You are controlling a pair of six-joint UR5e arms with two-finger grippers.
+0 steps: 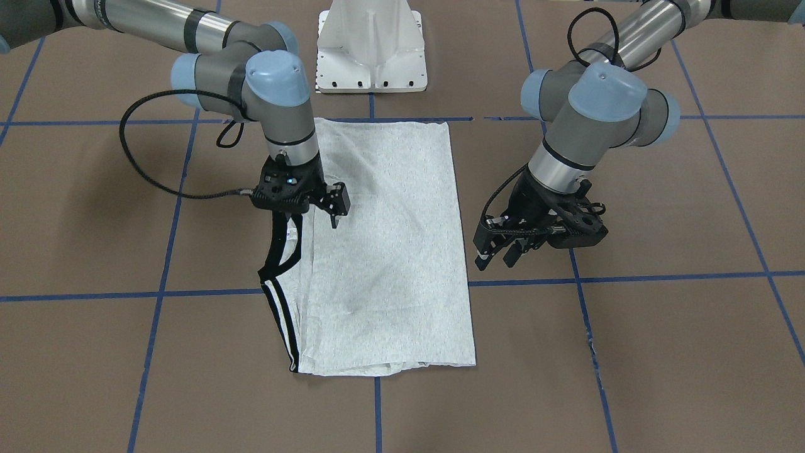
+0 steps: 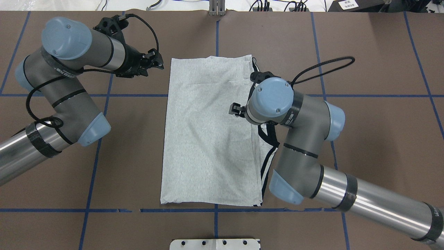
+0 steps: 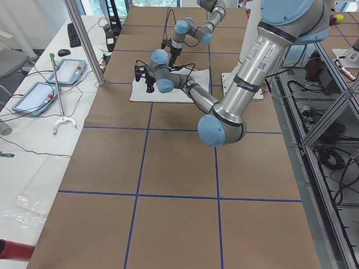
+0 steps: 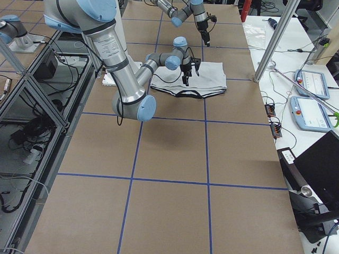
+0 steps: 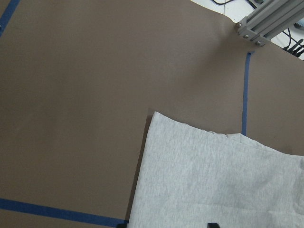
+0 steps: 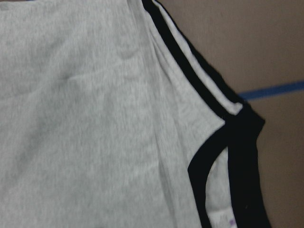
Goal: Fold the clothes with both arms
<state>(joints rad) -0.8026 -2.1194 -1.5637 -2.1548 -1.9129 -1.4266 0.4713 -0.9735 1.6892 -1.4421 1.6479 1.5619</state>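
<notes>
A light grey T-shirt lay flat near the middle of a brown counter, folded into a long rectangle with its plain side up. Along the edge on the robot's right, its black collar and a pair of black stripes stuck out from under the fold. The right arm reached over that side of the shirt, and the right claw pointed down above the cloth close to the collar, its fingers spread wide with nothing between them. The right wrist view showed grey fabric, the collar and the stripes. The left arm was bent over the counter on the opposite side. The left claw hung just beside the shirt's far corner, off the cloth, its two fingers apart and empty. Blue tape lines marked the counter into squares, and one ran along the shirt's edge nearest the robot's white base. From the two end views the shirt appeared small and far off.
</notes>
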